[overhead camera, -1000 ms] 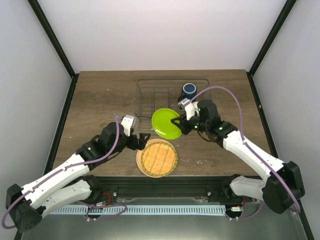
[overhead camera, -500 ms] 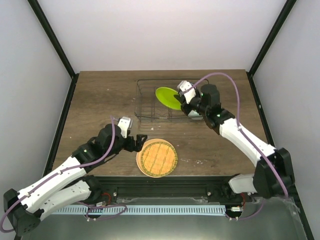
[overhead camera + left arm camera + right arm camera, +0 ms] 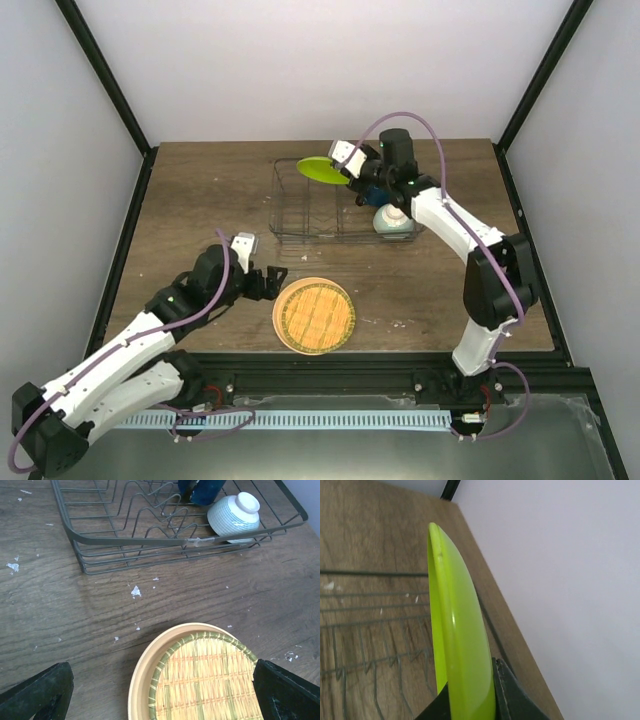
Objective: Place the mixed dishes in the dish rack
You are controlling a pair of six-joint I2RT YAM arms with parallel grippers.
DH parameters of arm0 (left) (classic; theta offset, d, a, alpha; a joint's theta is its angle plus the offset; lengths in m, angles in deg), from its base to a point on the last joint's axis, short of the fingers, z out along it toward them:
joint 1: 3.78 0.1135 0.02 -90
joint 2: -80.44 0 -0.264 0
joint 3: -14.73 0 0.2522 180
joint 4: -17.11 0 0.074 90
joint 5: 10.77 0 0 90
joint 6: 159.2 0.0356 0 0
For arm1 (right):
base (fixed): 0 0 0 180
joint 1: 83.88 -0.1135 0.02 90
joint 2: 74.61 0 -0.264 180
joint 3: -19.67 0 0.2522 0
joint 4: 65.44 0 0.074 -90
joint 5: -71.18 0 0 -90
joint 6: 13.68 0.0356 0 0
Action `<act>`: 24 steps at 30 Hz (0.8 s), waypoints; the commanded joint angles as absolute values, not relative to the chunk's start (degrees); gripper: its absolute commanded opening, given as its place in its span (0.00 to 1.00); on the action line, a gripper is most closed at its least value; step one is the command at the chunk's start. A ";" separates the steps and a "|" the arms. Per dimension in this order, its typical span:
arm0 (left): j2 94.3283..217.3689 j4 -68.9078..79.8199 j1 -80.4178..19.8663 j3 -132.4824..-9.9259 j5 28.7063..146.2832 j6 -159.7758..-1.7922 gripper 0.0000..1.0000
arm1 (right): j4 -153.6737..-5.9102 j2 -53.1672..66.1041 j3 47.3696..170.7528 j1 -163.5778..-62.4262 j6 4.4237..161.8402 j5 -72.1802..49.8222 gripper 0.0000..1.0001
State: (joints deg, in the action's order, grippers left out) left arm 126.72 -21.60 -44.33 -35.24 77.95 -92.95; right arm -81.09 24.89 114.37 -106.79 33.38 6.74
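My right gripper point(image 3: 349, 170) is shut on the rim of the lime-green plate point(image 3: 321, 170), holding it tilted on edge in the air over the far side of the dish rack point(image 3: 300, 235). The right wrist view shows that plate point(image 3: 456, 640) pinched between the dark fingers point(image 3: 512, 697). A pale mint bowl point(image 3: 393, 222) lies upside down in the rack's front right corner. The dark blue mug point(image 3: 201, 490) stands behind it, mostly hidden by my right arm. An orange woven plate point(image 3: 313, 315) lies flat on the table. My left gripper point(image 3: 272, 279) is open just left of it, holding nothing.
The wooden table point(image 3: 200, 200) is walled by a black frame and white panels. White crumbs point(image 3: 135, 591) dot the wood between rack point(image 3: 125, 540) and woven plate point(image 3: 200, 680). The rack's left half shows only bare wire dividers.
My right arm has lifted the lime plate from in front of the rack and carried it back over the rack's far side. My left gripper has drawn slightly back from the woven plate.
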 commanded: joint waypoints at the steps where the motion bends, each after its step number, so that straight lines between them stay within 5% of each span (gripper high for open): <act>1: 126.38 -20.75 -42.65 -34.40 79.82 -92.23 1.00 | -85.17 27.76 118.36 -105.83 24.57 7.67 0.01; 24: 130.28 -20.21 -41.21 -34.28 79.67 -91.79 1.00 | -82.81 35.63 120.80 -105.46 17.79 7.95 0.01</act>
State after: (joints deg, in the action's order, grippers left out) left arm 129.74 -21.53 -41.62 -34.80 79.51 -92.56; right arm -85.46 34.14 118.13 -105.70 18.71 6.76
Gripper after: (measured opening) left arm 0.997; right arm 0.076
